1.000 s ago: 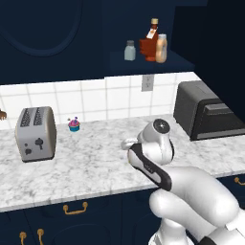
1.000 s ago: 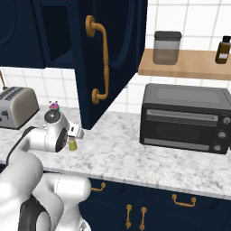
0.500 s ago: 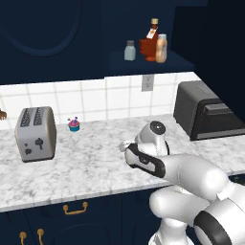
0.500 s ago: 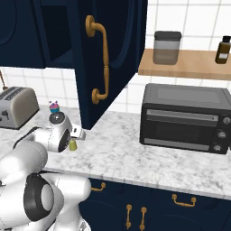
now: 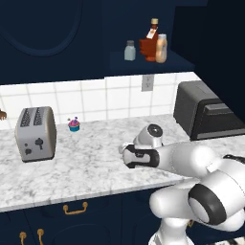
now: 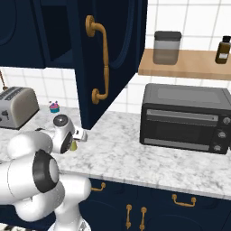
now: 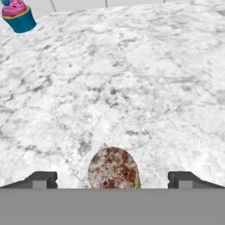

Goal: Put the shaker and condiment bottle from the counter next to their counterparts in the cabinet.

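Observation:
The yellow-green shaker [image 6: 73,145] stands on the marble counter [image 5: 81,167]. In the hand view I look down on its speckled cap [image 7: 113,169]. My gripper [image 7: 113,179] hangs open right over it, one fingertip [image 7: 41,179] on each side and apart from it. In the left base view the hand [image 5: 136,156] covers the shaker. The peach-orange condiment bottle [image 5: 161,48] stands on the navy cabinet's shelf [image 5: 143,64], touching or nearly touching the dark red leaf-shaped bottle [image 5: 150,44]. The pale grey-blue shaker [image 5: 129,50] is just left of them.
A toaster [image 5: 34,133] and a small cupcake [image 5: 73,125] sit at the left of the counter, and a black toaster oven [image 5: 206,117] at the right. The open cabinet door [image 6: 113,54] hangs above my hand. A wooden shelf [image 6: 189,67] carries a jar and a bottle.
The arm's elbow has risen, while the hand stayed low over the shaker, shifting only slightly. The shaker has not moved.

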Controlling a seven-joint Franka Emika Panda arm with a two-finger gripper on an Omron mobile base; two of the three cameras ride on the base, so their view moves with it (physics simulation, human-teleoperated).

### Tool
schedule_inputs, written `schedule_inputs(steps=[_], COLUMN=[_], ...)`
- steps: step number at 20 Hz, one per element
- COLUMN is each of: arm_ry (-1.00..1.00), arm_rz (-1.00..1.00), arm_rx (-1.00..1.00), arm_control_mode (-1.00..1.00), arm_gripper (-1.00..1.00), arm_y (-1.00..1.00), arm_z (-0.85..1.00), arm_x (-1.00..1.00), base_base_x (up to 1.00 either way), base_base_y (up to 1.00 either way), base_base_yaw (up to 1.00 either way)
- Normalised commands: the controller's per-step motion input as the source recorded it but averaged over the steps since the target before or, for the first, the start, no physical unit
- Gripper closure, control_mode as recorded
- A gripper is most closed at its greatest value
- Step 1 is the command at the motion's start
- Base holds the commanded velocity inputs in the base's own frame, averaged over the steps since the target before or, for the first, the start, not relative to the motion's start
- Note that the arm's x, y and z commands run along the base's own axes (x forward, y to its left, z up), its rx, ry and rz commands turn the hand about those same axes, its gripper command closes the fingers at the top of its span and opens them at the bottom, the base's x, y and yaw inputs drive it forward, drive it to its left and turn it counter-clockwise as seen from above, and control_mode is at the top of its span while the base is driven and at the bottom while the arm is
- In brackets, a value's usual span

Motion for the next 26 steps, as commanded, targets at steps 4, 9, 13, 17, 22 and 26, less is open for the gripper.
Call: schedule_inputs(steps=[4,9,13,17,22,26], arm_ry=[0.0,0.0,0.0,0.0,0.0,-0.1], arm_rz=[0.01,0.01,0.0,0.0,0.0,0.0], arm_rx=[0.0,0.0,0.0,0.0,0.0,-0.01], arm_control_mode=[-1.0,-1.0,-1.0,-1.0,-1.0,-1.0], arm_gripper=[-1.0,-1.0,1.0,1.0,1.0,1.0], arm_y=[0.0,0.0,0.0,0.0,0.0,0.0], arm_z=[-0.19,-0.19,-0.18,-0.16,-0.08,0.09], arm_x=[0.18,0.19,0.08,0.06,0.0,0.0], base_base_x=[0.0,0.0,0.0,0.0,0.0,0.0], base_base_y=[0.0,0.0,0.0,0.0,0.0,0.0], base_base_yaw=[0.0,0.0,0.0,0.0,0.0,0.0])
